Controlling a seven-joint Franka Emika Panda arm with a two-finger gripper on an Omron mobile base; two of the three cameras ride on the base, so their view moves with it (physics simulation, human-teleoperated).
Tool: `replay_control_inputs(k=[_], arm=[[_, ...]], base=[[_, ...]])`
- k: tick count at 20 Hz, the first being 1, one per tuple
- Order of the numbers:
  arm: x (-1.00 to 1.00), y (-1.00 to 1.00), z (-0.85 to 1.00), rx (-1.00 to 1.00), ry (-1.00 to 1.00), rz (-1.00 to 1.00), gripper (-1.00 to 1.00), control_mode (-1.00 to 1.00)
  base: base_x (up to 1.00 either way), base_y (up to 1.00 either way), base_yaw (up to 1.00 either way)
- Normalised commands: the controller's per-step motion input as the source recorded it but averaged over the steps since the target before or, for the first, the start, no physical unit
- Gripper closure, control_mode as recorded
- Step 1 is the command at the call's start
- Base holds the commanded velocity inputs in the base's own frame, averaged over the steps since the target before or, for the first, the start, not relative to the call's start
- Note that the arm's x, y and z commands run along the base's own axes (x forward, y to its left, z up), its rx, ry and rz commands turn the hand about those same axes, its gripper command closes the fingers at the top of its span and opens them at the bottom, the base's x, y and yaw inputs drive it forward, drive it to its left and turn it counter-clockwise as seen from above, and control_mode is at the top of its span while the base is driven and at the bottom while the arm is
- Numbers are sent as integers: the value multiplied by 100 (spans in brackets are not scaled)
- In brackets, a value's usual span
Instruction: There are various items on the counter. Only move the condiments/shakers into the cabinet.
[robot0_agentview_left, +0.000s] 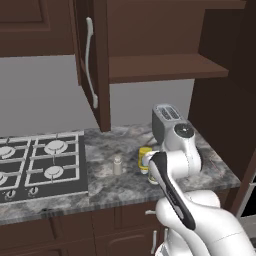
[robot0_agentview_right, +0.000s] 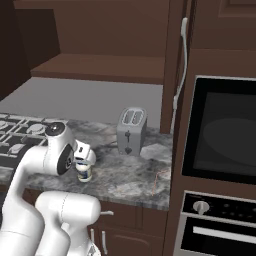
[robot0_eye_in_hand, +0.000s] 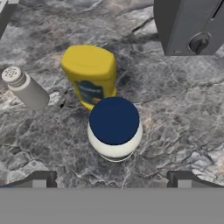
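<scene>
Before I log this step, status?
Jaws open above the white jar, not gripping. Yellow bottle close behind it, shaker apart. Cabinet open.

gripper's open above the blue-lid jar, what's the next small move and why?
Probably move forward and down around the white jar with the dark blue lid. The gripper is open with its fingertips still short of the jar, which stands upright on the counter. The yellow squeeze bottle sits close behind, so ease forward and down without hitting it.
</scene>
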Motion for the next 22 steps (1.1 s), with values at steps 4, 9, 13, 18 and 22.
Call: replay_control_inputs(k=[4, 9, 13, 18, 22], arm=[[25, 0, -5, 0, 0, 0, -100, -100], [22, 0, -4, 0, 0, 0, -100, -100], [16, 0, -16, 0, 0, 0, -100, -100], [8, 0, -19, 0, 0, 0, -100, -100], [7, 0, -21, 0, 0, 0, -100, -100]], base=[[0, 0, 0], [0, 0, 0], [0, 0, 0], [0, 0, 0], [0, 0, 0]])
